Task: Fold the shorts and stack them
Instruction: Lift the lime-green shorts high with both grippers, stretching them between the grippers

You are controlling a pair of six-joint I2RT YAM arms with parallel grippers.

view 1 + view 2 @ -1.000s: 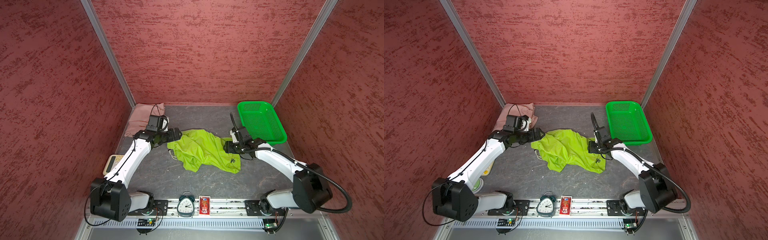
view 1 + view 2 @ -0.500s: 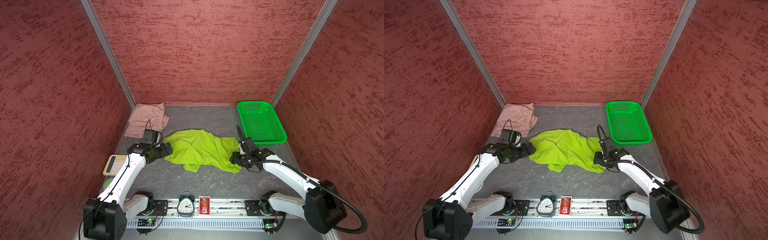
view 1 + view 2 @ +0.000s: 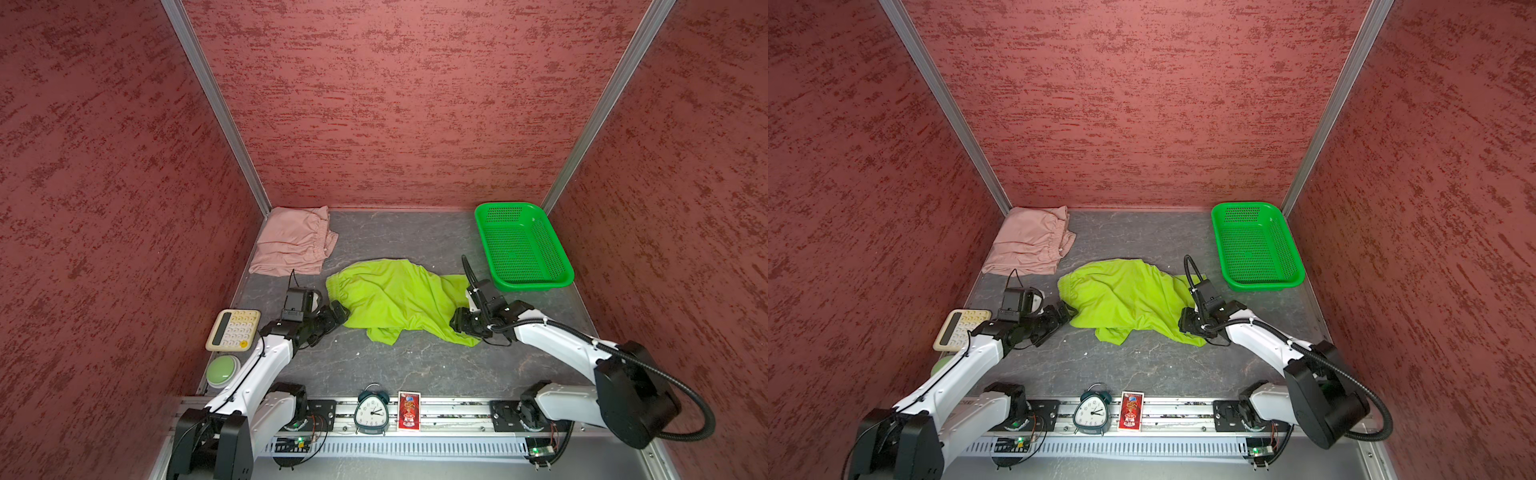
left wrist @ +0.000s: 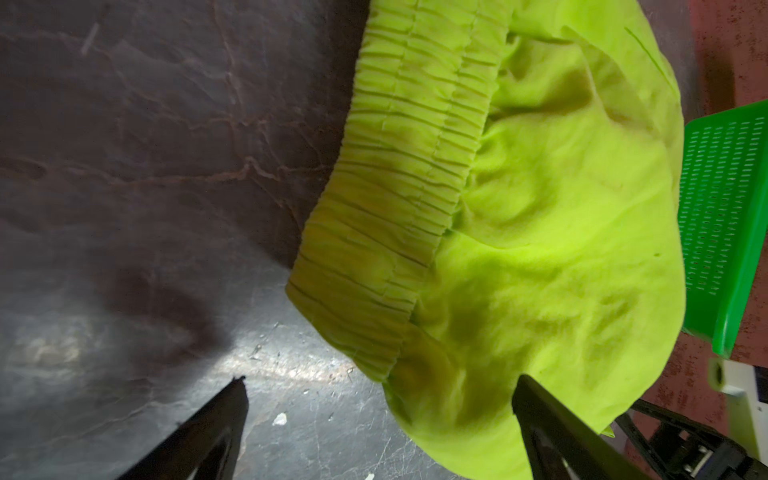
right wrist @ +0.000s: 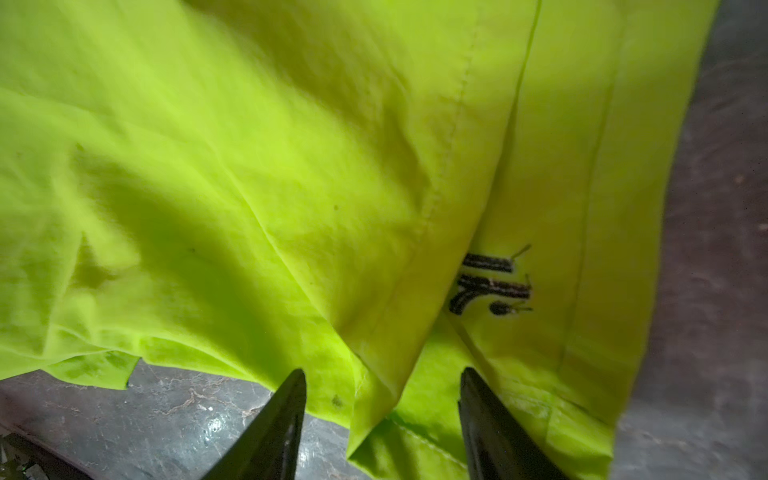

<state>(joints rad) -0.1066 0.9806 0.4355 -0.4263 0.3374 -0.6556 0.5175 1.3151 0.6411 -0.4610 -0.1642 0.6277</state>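
Lime shorts (image 5: 291, 187) edge between right fingers (image 5: 277, 430)

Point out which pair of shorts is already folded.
The pink shorts, lying as a neat folded bundle in the far left corner. The lime green shorts lie spread out and rumpled in the middle, not folded.

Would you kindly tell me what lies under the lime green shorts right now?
The lime green shorts lie crumpled on the dark table, which shows around their edges. Anything beneath the fabric is covered and cannot be seen.
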